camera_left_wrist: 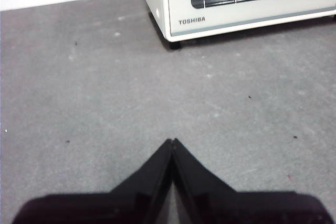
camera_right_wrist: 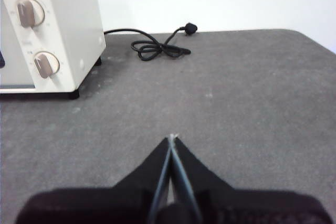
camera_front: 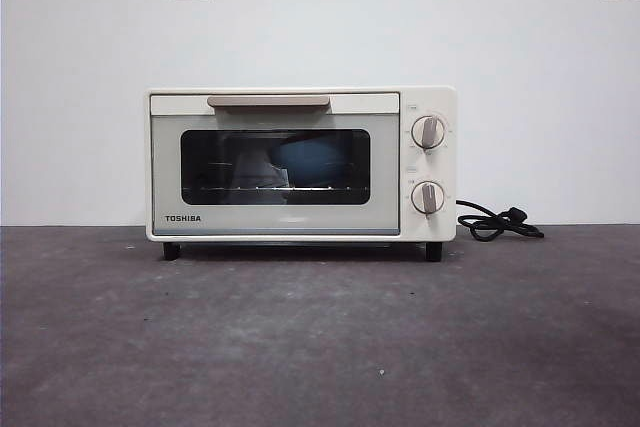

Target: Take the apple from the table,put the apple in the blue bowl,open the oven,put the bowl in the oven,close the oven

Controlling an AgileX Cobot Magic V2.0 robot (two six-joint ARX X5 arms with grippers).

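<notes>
A: Where was the oven (camera_front: 300, 165)?
B: It stood on the worktop (camera_front: 320, 337) against the white wall, door shut, the beige handle (camera_front: 268, 101) along the top. Through the dark glass, a blue shape sat on the rack – the blue bowl (camera_front: 312, 161), I think. The apple I could not make out.
A: And the tools?
B: The left tool (camera_left_wrist: 172, 141) had its jaws pressed together, above bare worktop near the oven's corner. The right tool (camera_right_wrist: 172, 138) was also pressed together – the black cord (camera_right_wrist: 157, 48) lay beyond it
</notes>
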